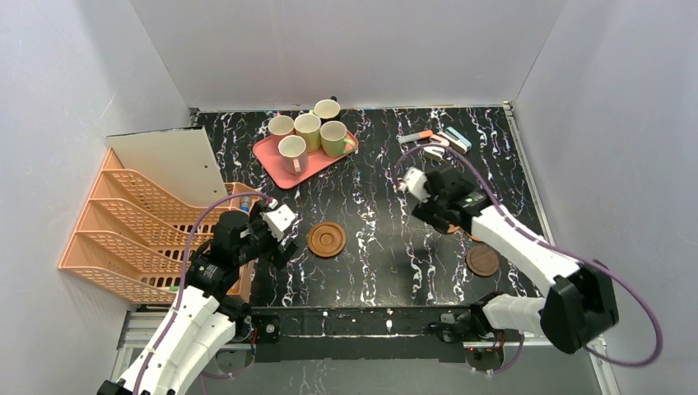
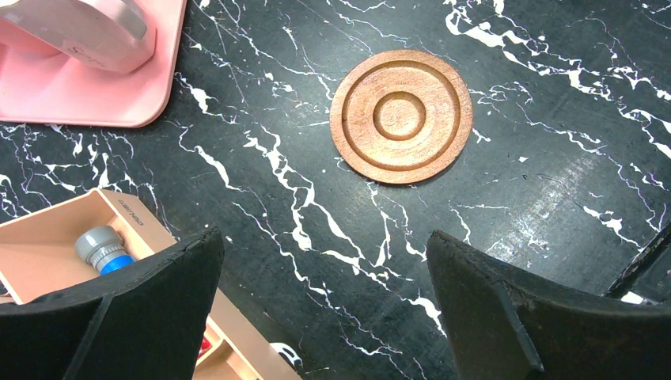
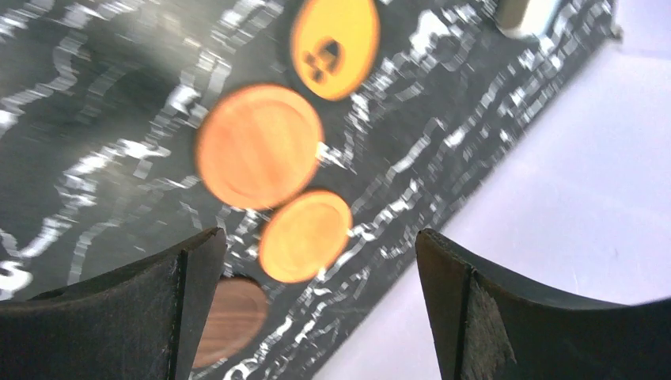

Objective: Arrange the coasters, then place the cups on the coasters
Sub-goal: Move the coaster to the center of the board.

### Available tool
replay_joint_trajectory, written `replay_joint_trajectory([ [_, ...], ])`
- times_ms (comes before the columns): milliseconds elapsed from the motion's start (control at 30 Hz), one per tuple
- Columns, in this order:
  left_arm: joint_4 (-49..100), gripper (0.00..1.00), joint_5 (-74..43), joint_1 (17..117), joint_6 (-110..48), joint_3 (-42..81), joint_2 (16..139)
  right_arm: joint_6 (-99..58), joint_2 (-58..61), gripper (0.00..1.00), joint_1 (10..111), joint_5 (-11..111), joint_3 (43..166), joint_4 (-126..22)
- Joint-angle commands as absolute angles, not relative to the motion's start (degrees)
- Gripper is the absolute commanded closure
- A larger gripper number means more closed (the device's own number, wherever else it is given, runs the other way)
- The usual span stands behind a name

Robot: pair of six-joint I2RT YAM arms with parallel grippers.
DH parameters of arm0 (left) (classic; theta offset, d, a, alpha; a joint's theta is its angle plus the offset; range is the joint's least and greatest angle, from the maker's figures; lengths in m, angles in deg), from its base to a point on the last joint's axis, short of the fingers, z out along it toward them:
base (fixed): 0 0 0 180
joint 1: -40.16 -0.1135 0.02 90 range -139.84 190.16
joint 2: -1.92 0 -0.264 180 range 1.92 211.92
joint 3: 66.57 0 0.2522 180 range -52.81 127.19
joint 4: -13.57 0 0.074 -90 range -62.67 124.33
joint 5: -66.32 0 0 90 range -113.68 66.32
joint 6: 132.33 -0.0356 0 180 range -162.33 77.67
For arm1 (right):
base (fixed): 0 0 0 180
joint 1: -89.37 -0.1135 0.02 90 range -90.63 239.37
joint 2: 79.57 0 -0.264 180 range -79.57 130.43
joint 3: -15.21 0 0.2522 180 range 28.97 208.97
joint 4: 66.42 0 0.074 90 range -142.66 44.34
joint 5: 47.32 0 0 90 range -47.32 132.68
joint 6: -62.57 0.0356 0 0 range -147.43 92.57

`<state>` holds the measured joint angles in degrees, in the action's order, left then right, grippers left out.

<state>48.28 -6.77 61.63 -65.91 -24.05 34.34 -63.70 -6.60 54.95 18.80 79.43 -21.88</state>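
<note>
Several handled cups (image 1: 308, 132) stand together on the pink tray (image 1: 272, 156) at the back. A ringed brown coaster (image 1: 327, 239) lies mid-table, seen close in the left wrist view as a ringed coaster (image 2: 401, 116). My left gripper (image 1: 284, 243) (image 2: 326, 269) hangs open and empty just left of it. A dark coaster (image 1: 482, 260) lies front right. The blurred right wrist view shows two orange coasters (image 3: 259, 146) (image 3: 305, 235), a yellow-orange disc (image 3: 335, 43) and a dark brown coaster (image 3: 229, 321). My right gripper (image 1: 428, 210) (image 3: 318, 237) is open above them, holding nothing.
An orange file rack (image 1: 132, 230) and a white board (image 1: 169, 164) fill the left side. A small box holding a grey-blue item (image 2: 103, 247) sits by my left fingers. Small loose items (image 1: 436, 140) lie back right. The white wall (image 3: 554, 198) borders the table's right edge.
</note>
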Motion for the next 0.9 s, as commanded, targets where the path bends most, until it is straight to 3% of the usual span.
replay_joint_trajectory([
  [0, 48.25, 0.02, -6.36, 61.25, -66.19, -24.15, 34.41, -70.3, -13.26, 0.01, 64.3, 20.24, 78.05, -17.28],
  [300, 48.26, 0.02, -6.76, 61.25, -66.15, -24.15, 33.92, -80.54, -15.7, 0.01, 83.0, 28.07, 71.3, -18.99],
  [533, 48.25, 0.02, -6.58, 61.25, -66.21, -24.15, 34.12, -78.75, -13.38, 0.01, 83.73, 31.77, 70.15, -25.73],
  [867, 48.25, 0.02, -6.9, 61.25, -66.18, -24.15, 34.63, -64.15, 1.83, 0.01, 83.22, 37.38, 83.86, -35.81],
])
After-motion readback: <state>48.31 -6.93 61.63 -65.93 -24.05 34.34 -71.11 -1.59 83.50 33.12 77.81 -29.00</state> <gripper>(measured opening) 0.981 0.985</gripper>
